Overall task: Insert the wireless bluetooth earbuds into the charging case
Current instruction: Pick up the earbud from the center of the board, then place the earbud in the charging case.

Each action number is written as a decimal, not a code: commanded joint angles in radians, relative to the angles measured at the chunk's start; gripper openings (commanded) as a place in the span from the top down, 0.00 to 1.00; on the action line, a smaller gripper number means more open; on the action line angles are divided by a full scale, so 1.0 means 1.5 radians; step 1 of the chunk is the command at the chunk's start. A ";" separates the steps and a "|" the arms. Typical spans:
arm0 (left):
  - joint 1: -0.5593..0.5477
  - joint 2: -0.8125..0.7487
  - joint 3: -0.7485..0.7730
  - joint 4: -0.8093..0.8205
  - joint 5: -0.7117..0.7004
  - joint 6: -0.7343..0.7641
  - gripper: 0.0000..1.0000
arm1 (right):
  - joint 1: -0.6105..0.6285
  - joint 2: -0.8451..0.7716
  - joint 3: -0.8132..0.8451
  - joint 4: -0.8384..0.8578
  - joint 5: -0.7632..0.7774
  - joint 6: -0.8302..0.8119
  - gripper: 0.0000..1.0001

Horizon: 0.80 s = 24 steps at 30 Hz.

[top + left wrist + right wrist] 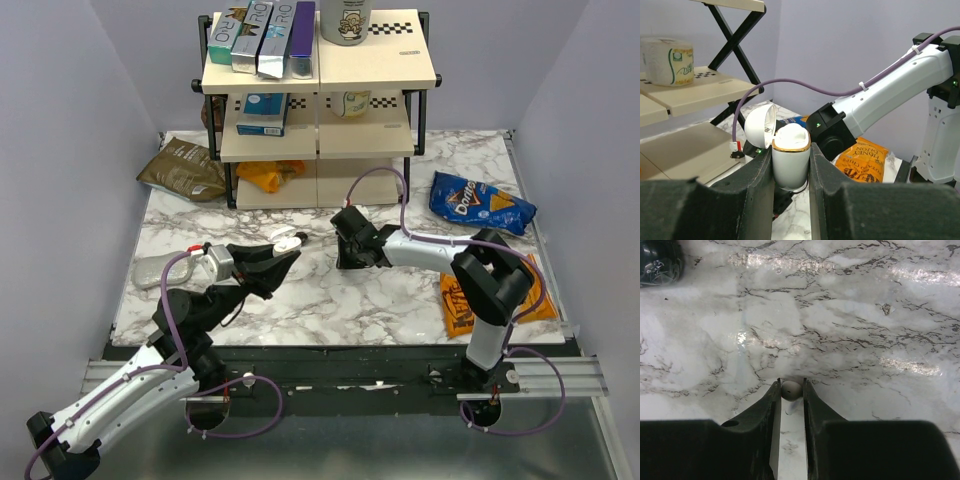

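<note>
My left gripper (791, 152) is shut on the white charging case (790, 167), held upright by its body high above the table. The case has a gold rim, and its lid (760, 125) is swung open to the left. In the top view the case (287, 238) sits at the tip of the left gripper (283, 256), left of centre. My right gripper (791, 388) points down at the marble table (850, 315), its fingertips closed against both sides of a small pale rounded earbud (791, 390) with a short stem. In the top view the right gripper (352, 262) hides it.
A three-tier shelf (320, 100) with boxes stands at the back. A blue chip bag (480, 205) lies at the right, and an orange chip bag (458, 300) lies by the right arm's base. A brown bag (185, 170) lies back left and a grey object (152, 270) at the left edge.
</note>
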 commanded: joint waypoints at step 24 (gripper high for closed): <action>-0.003 0.119 0.026 0.115 -0.018 0.011 1.00 | 0.052 -0.450 -0.063 0.295 0.195 -0.354 0.99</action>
